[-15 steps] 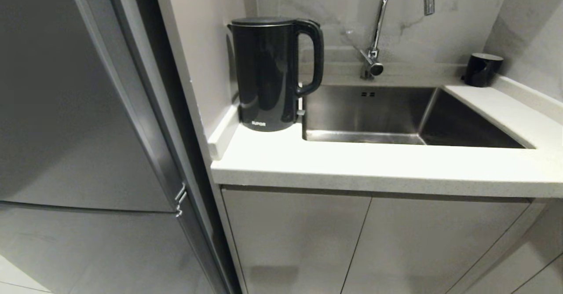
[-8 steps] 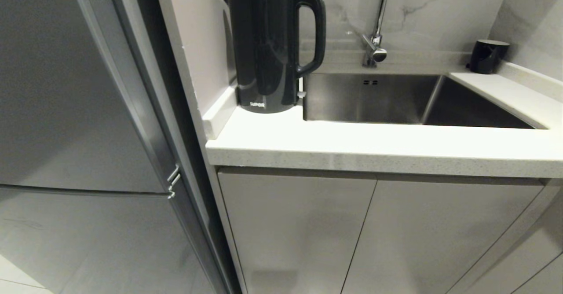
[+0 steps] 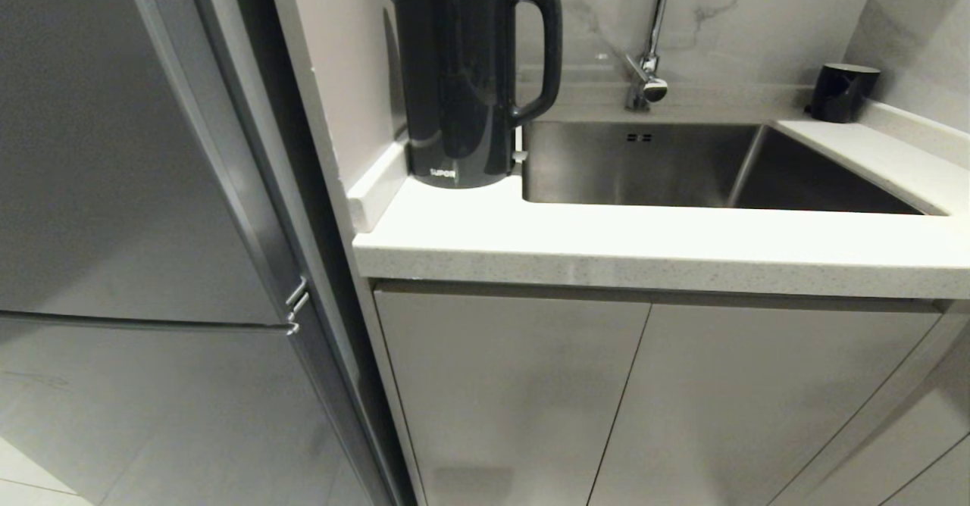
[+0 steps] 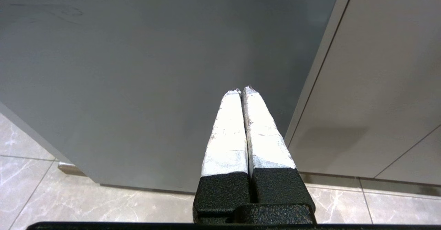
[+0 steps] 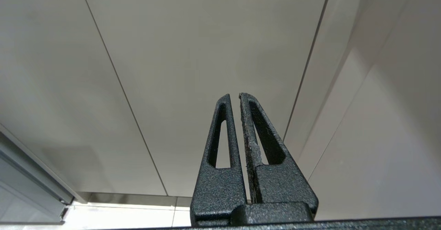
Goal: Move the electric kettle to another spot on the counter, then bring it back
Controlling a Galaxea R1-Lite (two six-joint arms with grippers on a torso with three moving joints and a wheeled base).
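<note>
Since the kettle (image 3: 462, 82) sits in the counter's (image 3: 652, 252) back-left corner, I'd grab its handle; left gripper (image 4: 241, 91) and right gripper (image 5: 234, 97) hang low, closed, empty.

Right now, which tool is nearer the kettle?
Left, probably. The left tool hangs low where the fridge meets the cabinet doors, below the electric kettle at that end of the counter. The right tool faces only doors, further along.

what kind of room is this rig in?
Most likely a home kitchen: a steel sink with tap set in the counter, the electric kettle beside it, and a tall fridge-like appliance.
</note>
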